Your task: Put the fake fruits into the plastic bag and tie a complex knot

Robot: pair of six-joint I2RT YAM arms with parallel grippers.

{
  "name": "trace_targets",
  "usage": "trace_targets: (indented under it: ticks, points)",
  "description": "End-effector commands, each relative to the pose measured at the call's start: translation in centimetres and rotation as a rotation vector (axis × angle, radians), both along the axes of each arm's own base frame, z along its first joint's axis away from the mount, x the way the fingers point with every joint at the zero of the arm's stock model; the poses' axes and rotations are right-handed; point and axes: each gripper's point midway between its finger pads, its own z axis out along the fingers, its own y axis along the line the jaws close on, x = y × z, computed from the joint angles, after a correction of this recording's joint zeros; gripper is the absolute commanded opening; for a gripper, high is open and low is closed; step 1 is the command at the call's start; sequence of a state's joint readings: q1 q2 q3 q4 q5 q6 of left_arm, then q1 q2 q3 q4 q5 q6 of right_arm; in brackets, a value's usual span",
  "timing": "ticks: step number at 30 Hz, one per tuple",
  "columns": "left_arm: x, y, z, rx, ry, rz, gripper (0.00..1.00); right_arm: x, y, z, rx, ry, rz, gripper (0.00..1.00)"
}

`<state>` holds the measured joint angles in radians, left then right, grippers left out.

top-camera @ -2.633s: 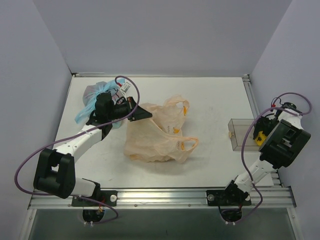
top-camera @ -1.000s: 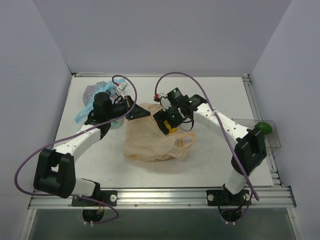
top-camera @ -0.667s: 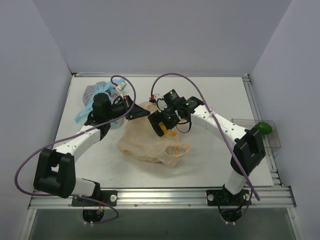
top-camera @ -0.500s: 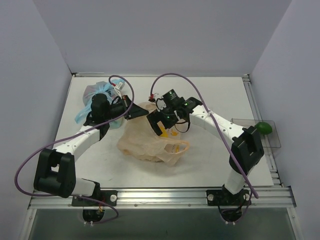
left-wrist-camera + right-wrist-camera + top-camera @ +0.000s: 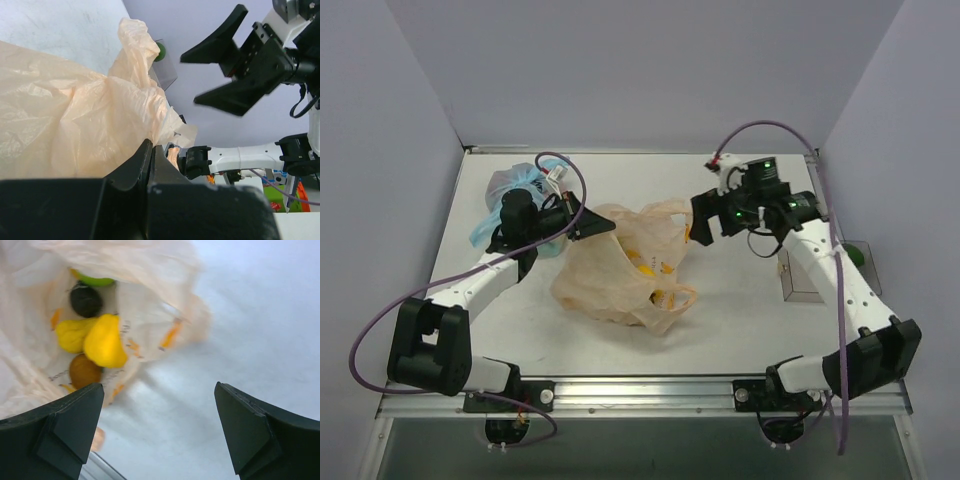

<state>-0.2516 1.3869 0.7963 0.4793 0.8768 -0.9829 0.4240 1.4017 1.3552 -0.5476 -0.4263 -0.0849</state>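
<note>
Seen from above, the peach-orange plastic bag (image 5: 605, 285) slumps in the middle of the white table (image 5: 740, 330), its mouth turned toward 2 o'clock and one loop handle (image 5: 675, 299) lying loose at its 4 o'clock corner. The left pincer (image 5: 610, 226) is closed tight on the bag's rim at about 11 o'clock and holds that edge up off the table. Its own camera shows the two fingers pressed together (image 5: 151, 147) with crinkled film (image 5: 75, 120) bunched against them. The right pincer (image 5: 697, 222) hangs just off the bag's 2 o'clock side with its jaws spread wide and nothing between them. The left wrist camera catches it in mid-air (image 5: 189, 81), well above the plastic. Looking down past those parted fingers (image 5: 159, 390), the right wrist camera sees into the open bag (image 5: 150, 270), where the fake fruits (image 5: 102, 342) lie together — two yellow pieces, a brownish-orange one (image 5: 82, 371), a dark round one (image 5: 85, 300) and a bright green one (image 5: 95, 280) at the far end. Through the thin plastic, yellow shapes (image 5: 642, 265) also show in the overhead view. A green fruit (image 5: 857, 255) rests in a clear box (image 5: 798, 285) at the table's 3 o'clock edge, partly hidden by the right arm. A clear bag with light-blue handles (image 5: 505, 195) sits behind the left arm at 10 o'clock.
</note>
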Motion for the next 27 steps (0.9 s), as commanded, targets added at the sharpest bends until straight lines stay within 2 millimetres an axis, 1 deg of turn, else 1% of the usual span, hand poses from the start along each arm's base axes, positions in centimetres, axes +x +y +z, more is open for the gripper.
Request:
trace_targets:
  ticks: [1, 4, 5, 7, 8, 9, 10, 11, 12, 13, 15, 16, 19, 23, 25, 27]
  points:
    - [-0.4, 0.0, 1.9, -0.013, -0.107, -0.021, 0.00, -0.9, -8.1, -1.3, -0.077, 0.060, -0.136, 1.00]
    - [-0.4, 0.1, 2.1, -0.010, -0.121, -0.017, 0.00, 0.3, -14.9, -2.7, -0.191, 0.068, -0.310, 1.00]
    - [-0.4, 0.1, 2.2, -0.009, -0.128, -0.019, 0.00, 0.5, -19.0, -3.3, -0.216, 0.091, -0.431, 1.00]
    - [-0.4, 0.1, 2.2, -0.006, -0.140, -0.021, 0.00, 0.6, -22.8, -4.3, -0.259, 0.127, -0.506, 0.99]
    - [-0.4, 0.1, 2.2, -0.004, -0.142, -0.023, 0.00, 0.7, -24.7, -4.5, -0.268, 0.135, -0.548, 0.99]
    - [-0.4, 0.0, 2.2, -0.002, -0.148, -0.026, 0.00, 0.3, -27.8, -4.7, -0.284, 0.149, -0.622, 0.99]
    - [-0.4, 0.0, 2.1, 0.001, -0.151, -0.026, 0.00, 0.3, -29.5, -5.7, -0.304, 0.182, -0.639, 0.98]
    - [-0.3, 0.0, 2.0, 0.007, -0.156, -0.027, 0.00, 0.3, -30.9, -5.9, -0.330, 0.183, -0.630, 0.98]
    - [-0.3, 0.0, 1.9, 0.010, -0.154, -0.027, 0.00, 0.1, -33.2, -5.8, -0.338, 0.183, -0.669, 0.98]
    - [-0.3, 0.0, 1.8, 0.013, -0.152, -0.030, 0.00, 0.2, -34.2, -6.6, -0.340, 0.205, -0.667, 0.98]
    - [-0.2, 0.0, 1.6, 0.020, -0.152, -0.028, 0.00, 0.6, -36.1, -6.6, -0.370, 0.193, -0.646, 0.98]
    - [-0.1, 0.0, 1.5, 0.022, -0.150, -0.025, 0.00, 0.6, -37.1, -7.2, -0.372, 0.210, -0.652, 0.98]
    - [-0.1, 0.0, 1.1, 0.029, -0.141, -0.025, 0.00, 1.2, -39.3, -7.9, -0.412, 0.224, -0.652, 0.97]
    - [-0.1, 0.1, 1.1, 0.035, -0.143, -0.022, 0.00, 2.3, -41.2, -8.6, -0.454, 0.216, -0.658, 0.97]
    - [-0.1, 0.1, 1.2, 0.038, -0.143, -0.023, 0.00, 2.7, -41.8, -9.2, -0.465, 0.217, -0.645, 0.96]
    - [-0.1, 0.1, 1.3, 0.042, -0.142, -0.022, 0.00, 2.8, -42.0, -9.8, -0.467, 0.229, -0.632, 0.96]
